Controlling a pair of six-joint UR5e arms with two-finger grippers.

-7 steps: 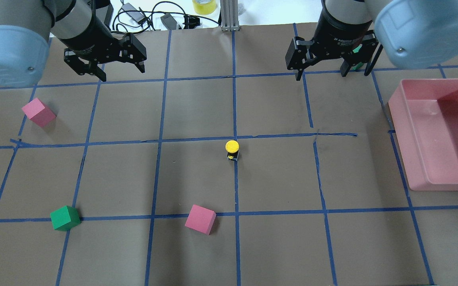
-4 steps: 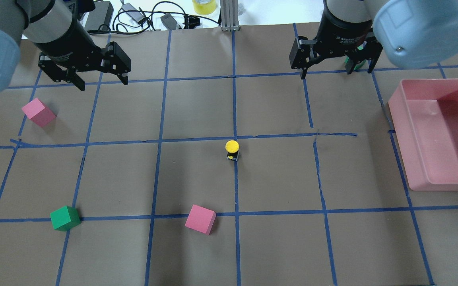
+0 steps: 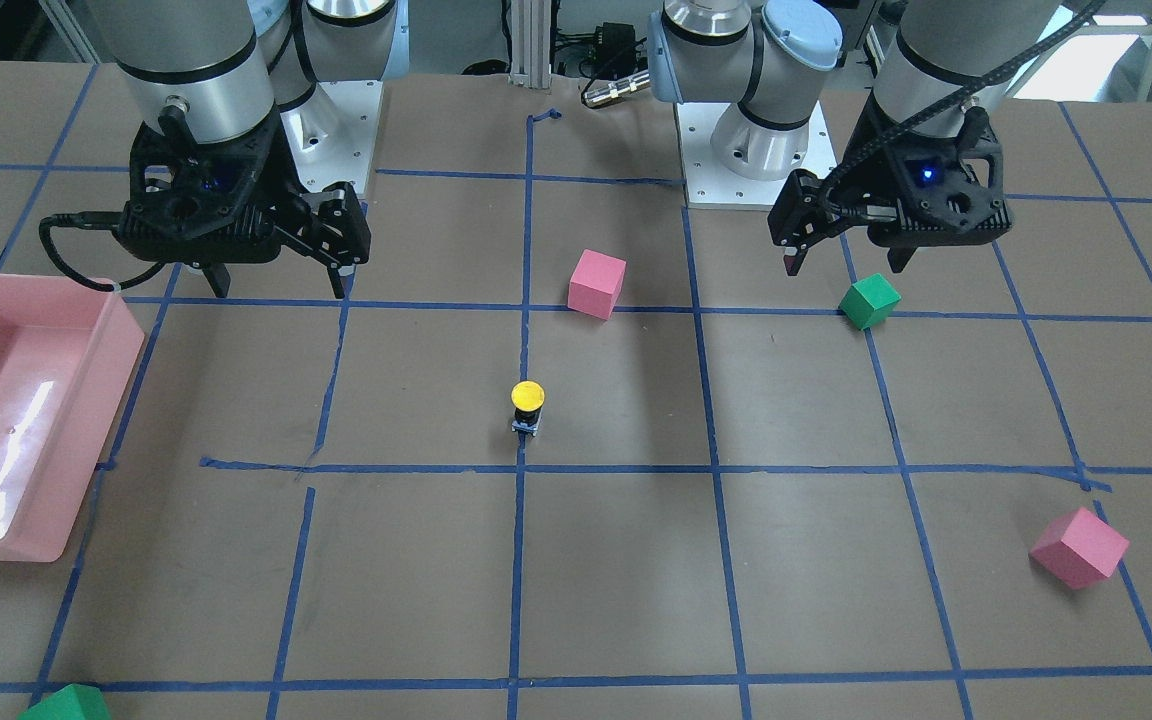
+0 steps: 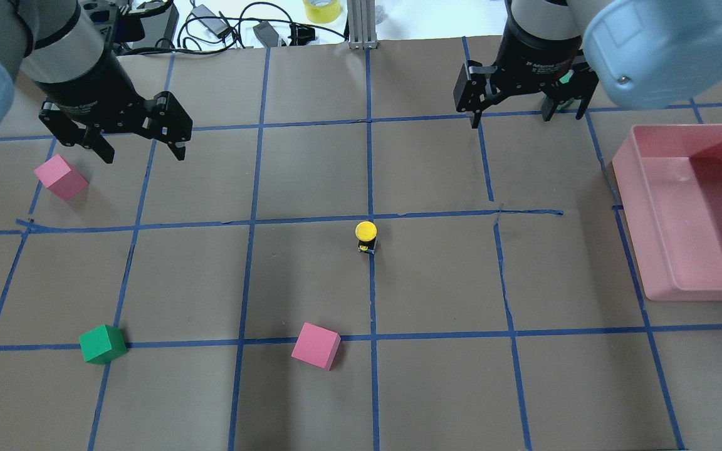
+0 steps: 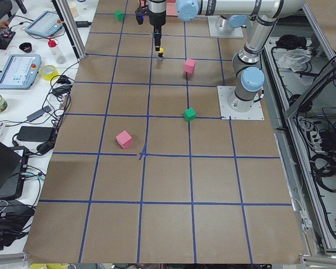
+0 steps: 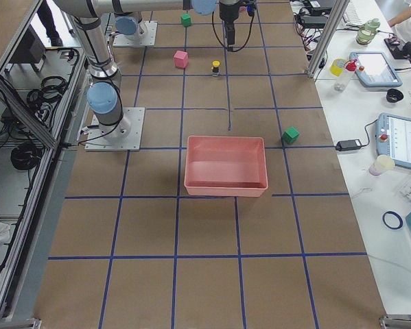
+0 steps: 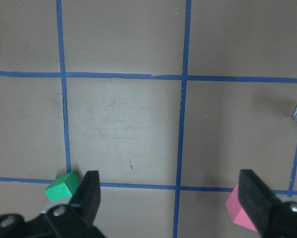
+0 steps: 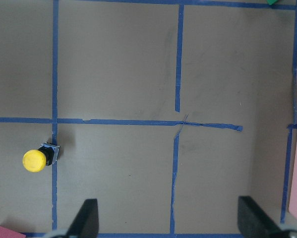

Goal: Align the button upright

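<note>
Across the brown tabletop (image 4: 436, 388) with its blue tape grid, a pink bin (image 4: 629, 188) sits on the robot's right. Left hand (image 4: 143, 153) and right hand (image 4: 527, 118) hang above the tabletop, each spread wide. A pink cube (image 4: 316, 346) lies toward the robot's side. Near the centre, the button (image 4: 366, 236) stands upright on a tape line, yellow cap up, well apart from both hands.
</note>
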